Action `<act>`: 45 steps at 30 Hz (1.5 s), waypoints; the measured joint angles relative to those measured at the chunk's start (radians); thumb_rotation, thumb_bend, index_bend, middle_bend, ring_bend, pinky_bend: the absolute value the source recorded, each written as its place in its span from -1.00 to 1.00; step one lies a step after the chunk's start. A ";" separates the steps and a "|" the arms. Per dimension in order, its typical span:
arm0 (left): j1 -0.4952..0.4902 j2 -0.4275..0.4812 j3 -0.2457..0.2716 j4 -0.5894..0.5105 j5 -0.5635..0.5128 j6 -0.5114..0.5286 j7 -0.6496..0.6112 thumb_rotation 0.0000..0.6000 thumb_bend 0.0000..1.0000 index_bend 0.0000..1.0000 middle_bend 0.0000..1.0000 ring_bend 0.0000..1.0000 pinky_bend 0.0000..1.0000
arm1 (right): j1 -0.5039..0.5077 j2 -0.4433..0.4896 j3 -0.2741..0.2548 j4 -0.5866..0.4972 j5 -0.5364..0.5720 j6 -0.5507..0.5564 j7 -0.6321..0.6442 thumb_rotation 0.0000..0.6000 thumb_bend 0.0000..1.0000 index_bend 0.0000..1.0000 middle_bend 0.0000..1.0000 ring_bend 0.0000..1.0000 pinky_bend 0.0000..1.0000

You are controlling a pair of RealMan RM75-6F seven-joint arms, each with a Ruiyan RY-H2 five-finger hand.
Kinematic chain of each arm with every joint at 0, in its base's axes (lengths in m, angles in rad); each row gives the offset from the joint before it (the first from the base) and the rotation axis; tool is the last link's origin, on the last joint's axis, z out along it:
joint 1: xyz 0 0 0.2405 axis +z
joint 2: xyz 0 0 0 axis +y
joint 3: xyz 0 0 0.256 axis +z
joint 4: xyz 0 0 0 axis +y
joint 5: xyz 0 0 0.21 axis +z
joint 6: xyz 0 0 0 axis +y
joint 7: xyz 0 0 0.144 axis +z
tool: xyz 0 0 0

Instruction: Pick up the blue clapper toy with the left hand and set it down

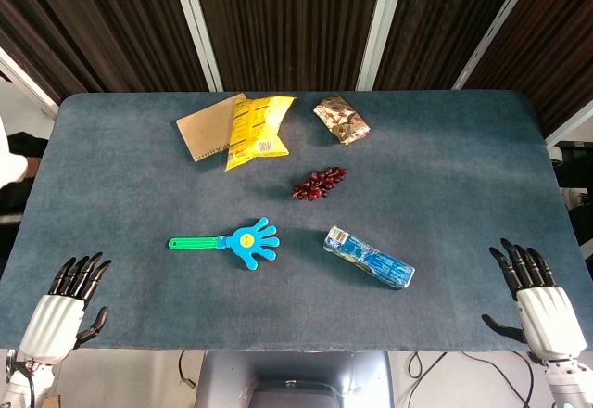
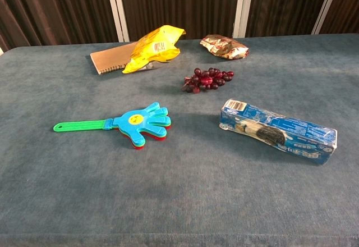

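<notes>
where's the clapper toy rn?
Blue clapper toy lies flat on the table, left of centre in both views, green handle pointing left; the blue cookie pack is to its right, grapes beyond.

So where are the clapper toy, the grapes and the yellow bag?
clapper toy [image 1: 248, 240], head view, on the yellow sticker on the blue palm.
grapes [image 2: 207, 79], chest view, middle of the bunch.
yellow bag [image 1: 257, 128], head view, centre of the bag.
</notes>
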 measured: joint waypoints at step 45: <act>-0.540 -0.388 -0.178 0.441 -0.289 -0.689 -0.294 1.00 -0.21 -0.40 -1.00 -1.00 -1.00 | 0.049 -0.023 0.015 0.017 0.064 -0.089 0.004 1.00 -0.91 -1.00 -1.00 -1.00 -1.00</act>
